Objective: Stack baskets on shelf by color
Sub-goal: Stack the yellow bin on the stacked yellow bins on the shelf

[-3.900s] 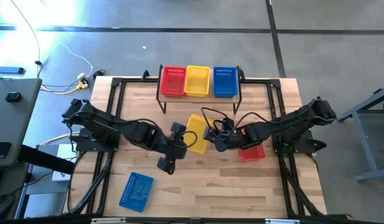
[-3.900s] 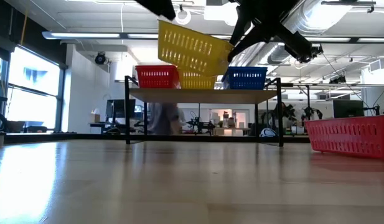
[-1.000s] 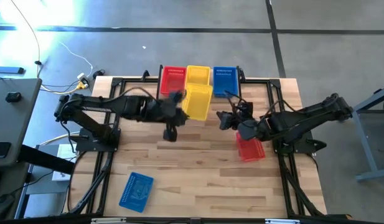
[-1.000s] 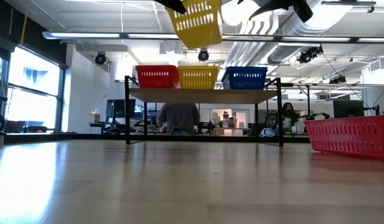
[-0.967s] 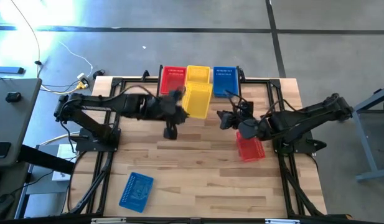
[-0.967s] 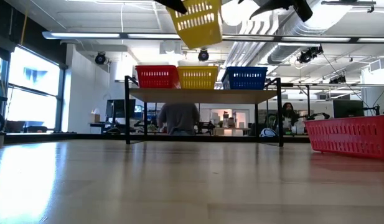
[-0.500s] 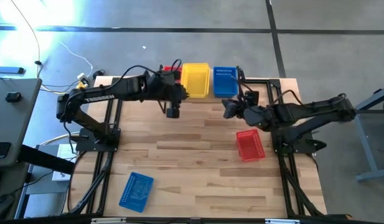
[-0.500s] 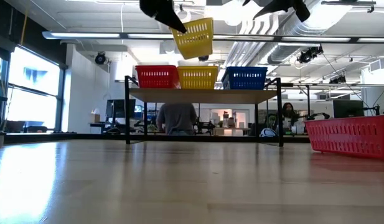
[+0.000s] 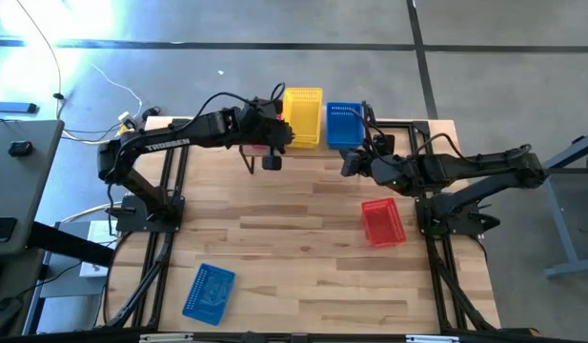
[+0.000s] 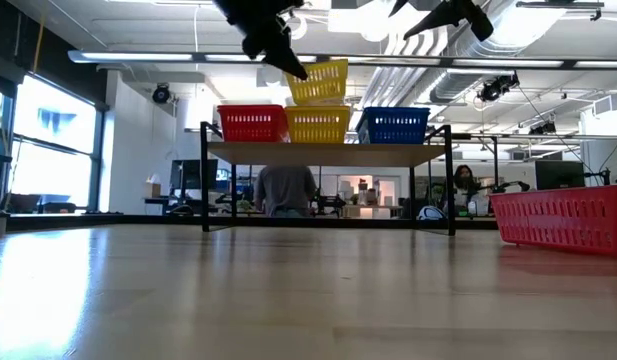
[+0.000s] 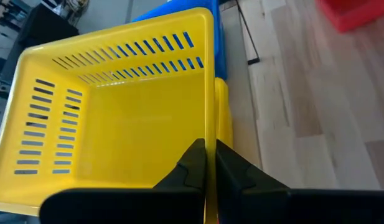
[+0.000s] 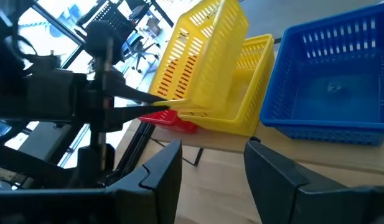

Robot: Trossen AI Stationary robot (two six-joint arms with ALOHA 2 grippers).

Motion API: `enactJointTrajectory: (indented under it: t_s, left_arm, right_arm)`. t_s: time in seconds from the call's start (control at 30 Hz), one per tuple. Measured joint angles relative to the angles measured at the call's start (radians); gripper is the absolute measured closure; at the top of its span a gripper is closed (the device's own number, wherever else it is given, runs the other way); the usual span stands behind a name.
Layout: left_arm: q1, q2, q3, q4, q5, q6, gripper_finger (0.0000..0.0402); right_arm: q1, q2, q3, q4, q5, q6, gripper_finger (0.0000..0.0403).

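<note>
My left gripper (image 9: 282,133) is shut on a yellow basket (image 10: 320,80), which hangs tilted just over a second yellow basket (image 10: 319,124) in the middle of the shelf (image 10: 328,152). Whether the two baskets touch I cannot tell. A red basket (image 10: 252,122) and a blue basket (image 9: 344,124) stand on the shelf either side. My right gripper (image 9: 355,164) hovers open with nothing between its fingers, in front of the blue basket. My left gripper pinches one side wall of the yellow basket at its rim (image 11: 209,146), near a corner, with one finger (image 11: 192,169) inside the basket and the other outside. The fingers come slanting down from the table's left. The basket is tilted.
Another red basket (image 9: 382,221) lies on the table at the right, below my right arm. A blue basket (image 9: 209,291) lies bottom up near the front left. The middle of the tabletop (image 9: 294,238) is bare wood. A person stands in the room beyond the shelf.
My left gripper has carried the yellow basket toward the table's far edge and up, from in front of the shelf to just over the yellow basket that stands on it. My right gripper has drifted a little toward the far edge and opened.
</note>
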Motion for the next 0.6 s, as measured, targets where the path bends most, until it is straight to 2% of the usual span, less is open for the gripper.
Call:
enactJointTrajectory:
  t_s: [0.6]
  left_arm:
    - [0.013, 0.055, 0.000, 0.011, -0.032, 0.041, 0.0401]
  right_arm:
    - [-0.003, 0.000, 0.000, 0.000, 0.000, -0.017, 0.0246]
